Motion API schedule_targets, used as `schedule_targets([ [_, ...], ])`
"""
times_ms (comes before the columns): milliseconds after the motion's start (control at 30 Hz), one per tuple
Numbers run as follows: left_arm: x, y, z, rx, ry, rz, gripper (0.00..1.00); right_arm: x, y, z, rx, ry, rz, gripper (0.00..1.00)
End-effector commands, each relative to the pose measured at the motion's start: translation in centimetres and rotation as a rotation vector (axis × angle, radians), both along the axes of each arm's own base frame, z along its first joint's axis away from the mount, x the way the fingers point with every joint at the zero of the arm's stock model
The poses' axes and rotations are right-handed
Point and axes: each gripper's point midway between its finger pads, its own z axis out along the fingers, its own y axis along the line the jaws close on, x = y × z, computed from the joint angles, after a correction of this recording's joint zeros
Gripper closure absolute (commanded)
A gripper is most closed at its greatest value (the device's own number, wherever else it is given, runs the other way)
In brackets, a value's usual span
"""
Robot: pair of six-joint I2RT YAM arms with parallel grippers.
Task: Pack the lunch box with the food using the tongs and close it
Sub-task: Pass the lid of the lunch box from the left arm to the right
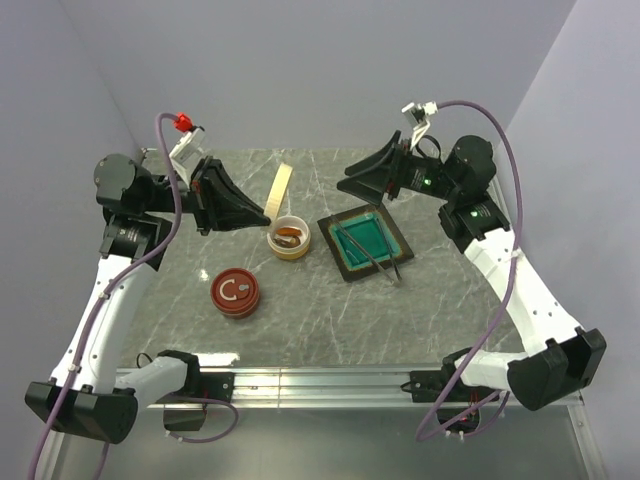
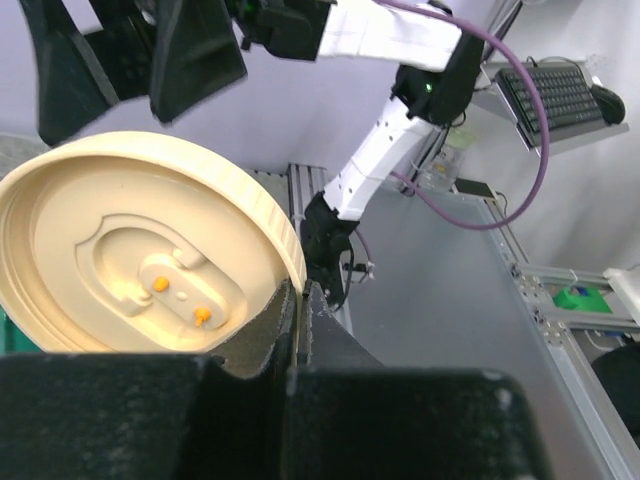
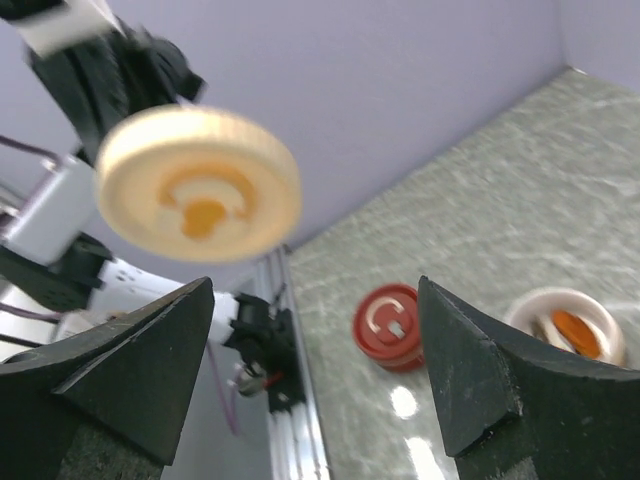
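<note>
The round cream lunch box (image 1: 288, 240) stands open mid-table, with orange-red and brown food (image 1: 289, 235) inside; it also shows in the right wrist view as the lunch box (image 3: 567, 325) holding an orange piece (image 3: 572, 329). My left gripper (image 1: 264, 214) is shut on the rim of the cream lid (image 1: 282, 192), held on edge high above the table. In the left wrist view the lid (image 2: 140, 250) fills the left side, pinched at the left gripper (image 2: 300, 298). My right gripper (image 1: 365, 182) hovers open and empty behind the tray; its jaws (image 3: 315, 290) frame the table. The tongs (image 1: 386, 263) lie on the teal tray (image 1: 345, 262).
A round red container (image 1: 236, 293) sits near the front left, seen also as the red container (image 3: 392, 325) between the right fingers. The lid (image 3: 200, 185) hangs in the air in the right wrist view. Purple walls close in the back and sides.
</note>
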Motion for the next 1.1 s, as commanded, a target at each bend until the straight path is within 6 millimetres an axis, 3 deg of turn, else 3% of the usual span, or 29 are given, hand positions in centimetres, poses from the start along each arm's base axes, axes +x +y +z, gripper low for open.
schedule_targets([
  [0, -1.1, 0.0, -0.4, 0.017, -0.028, -0.043, 1.0, -1.2, 1.1, 4.4, 0.112, -0.003, 0.074, 0.12],
  [200, -1.2, 0.0, -0.3, 0.02, -0.081, -0.049, 1.0, -0.6, 2.2, 4.4, 0.192, 0.218, 0.085, 0.16],
  [633, -0.5, -0.5, -1.1, 0.024, -0.164, -0.059, 1.0, -2.0, 5.7, 0.0, 0.263, 0.665, 0.164, 0.27],
  [833, -0.2, -0.6, -2.0, 0.03, -0.179, -0.057, 1.0, -2.7, 7.2, -0.7, 0.242, 0.726, 0.206, 0.29],
  [1067, -0.2, -0.6, -3.3, 0.04, -0.199, -0.048, 1.0, -3.1, 7.3, -1.5, 0.277, 0.81, 0.241, 0.29],
])
